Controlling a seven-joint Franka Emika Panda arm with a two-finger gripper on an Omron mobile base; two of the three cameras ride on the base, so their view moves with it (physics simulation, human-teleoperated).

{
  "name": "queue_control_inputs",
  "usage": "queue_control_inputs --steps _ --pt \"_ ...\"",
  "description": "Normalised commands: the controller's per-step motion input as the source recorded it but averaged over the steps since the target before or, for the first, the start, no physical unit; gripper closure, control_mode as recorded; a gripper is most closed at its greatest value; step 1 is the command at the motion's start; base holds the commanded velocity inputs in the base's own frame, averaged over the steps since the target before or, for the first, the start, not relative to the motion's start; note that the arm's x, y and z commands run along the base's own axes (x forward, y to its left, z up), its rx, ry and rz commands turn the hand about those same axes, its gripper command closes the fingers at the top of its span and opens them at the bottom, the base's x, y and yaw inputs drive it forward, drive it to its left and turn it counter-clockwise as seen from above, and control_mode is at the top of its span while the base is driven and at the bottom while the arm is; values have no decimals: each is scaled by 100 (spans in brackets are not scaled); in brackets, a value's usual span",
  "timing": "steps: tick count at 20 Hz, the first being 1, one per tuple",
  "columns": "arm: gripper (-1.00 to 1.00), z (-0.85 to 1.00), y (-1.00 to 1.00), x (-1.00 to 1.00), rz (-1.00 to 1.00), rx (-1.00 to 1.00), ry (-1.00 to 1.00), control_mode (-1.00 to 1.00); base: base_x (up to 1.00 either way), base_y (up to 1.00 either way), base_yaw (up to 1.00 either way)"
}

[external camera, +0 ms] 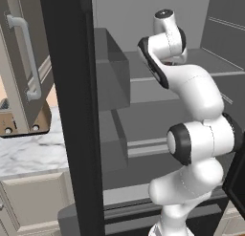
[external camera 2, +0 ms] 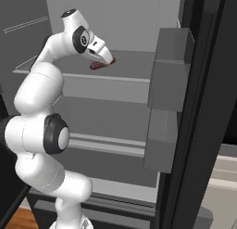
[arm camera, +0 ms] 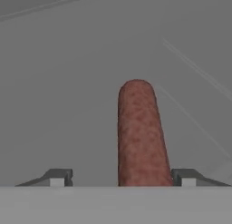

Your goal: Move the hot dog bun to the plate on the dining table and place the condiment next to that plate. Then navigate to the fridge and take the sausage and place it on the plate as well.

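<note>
The fridge (external camera 2: 120, 19) stands open in front of me, showing a pale grey interior. The sausage (arm camera: 138, 132), a dark reddish-brown cylinder, lies on an upper shelf (external camera 2: 134, 66) and points away from the hand. My gripper (arm camera: 122, 177) is open and straddles its near end. The right fingertip (arm camera: 185, 177) sits close against the sausage, while the left one (arm camera: 58, 177) stands well clear. In the right base view the gripper (external camera 2: 107, 59) reaches down onto the sausage (external camera 2: 98, 65) from the left. The bun, plate, condiment and dining table are out of view.
Grey door bins (external camera 2: 169, 70) jut out on the right fridge door, and another bin (external camera: 112, 68) on the black left door (external camera: 72, 111). A marble counter (external camera: 28, 154) and a cabinet with a grey handle (external camera: 24, 53) lie to the left. Lower shelves (external camera 2: 106, 144) sit below.
</note>
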Motion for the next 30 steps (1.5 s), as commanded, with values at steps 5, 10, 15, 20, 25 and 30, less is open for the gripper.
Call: queue_control_inputs --steps 5,10,15,20,25,30 --pt "100 -18 -8 -6 0 9 -19 -100 0 0 0" --pt "100 39 0 -55 -2 0 -15 -100 0 0 0" --pt "100 57 11 -85 0 0 -16 -100 0 0 0" --pt "100 38 21 -95 0 0 -19 -100 0 0 0" --pt "100 5 20 -100 0 0 -25 -100 0 0 0" --pt "100 12 6 -100 0 0 -22 -100 0 0 0"
